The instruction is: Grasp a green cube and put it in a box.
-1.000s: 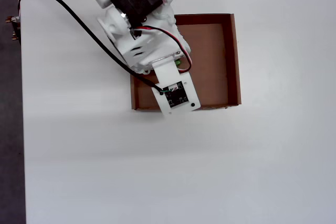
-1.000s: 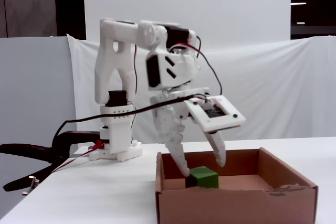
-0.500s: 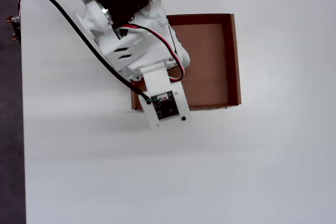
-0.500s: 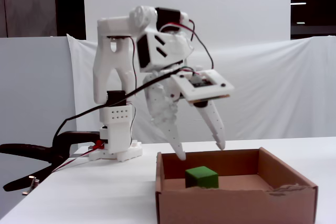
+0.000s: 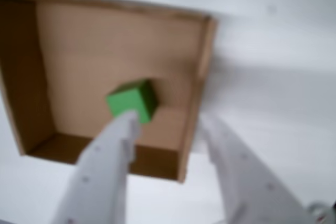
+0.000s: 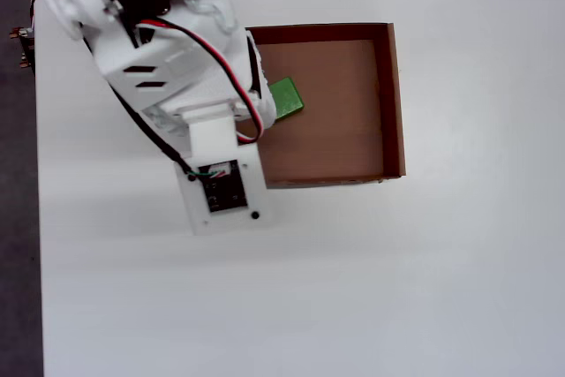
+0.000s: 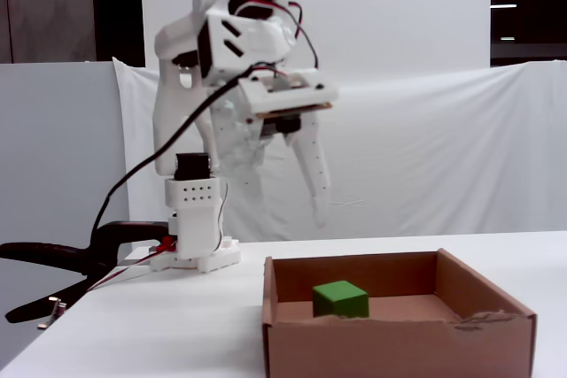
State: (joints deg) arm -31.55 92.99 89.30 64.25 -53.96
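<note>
The green cube (image 7: pixel 340 298) sits on the floor of the box (image 7: pixel 496 316), well below the gripper (image 7: pixel 288 210) and free of it. In the wrist view the two white fingers (image 5: pixel 107 166) stand apart with nothing between them, the cube just beyond the left fingertip.

The step in hand looks like the retreat after release. Done well, it means lifting straight clear of the box walls, jaws kept spread, so nothing nudges the cube or catches the cardboard rim.

Compared with a second ago — when the fingertips reached down inside the box on either side of the cube — the arm has risen and swung back toward its base, and the cube has stayed put.
</note>
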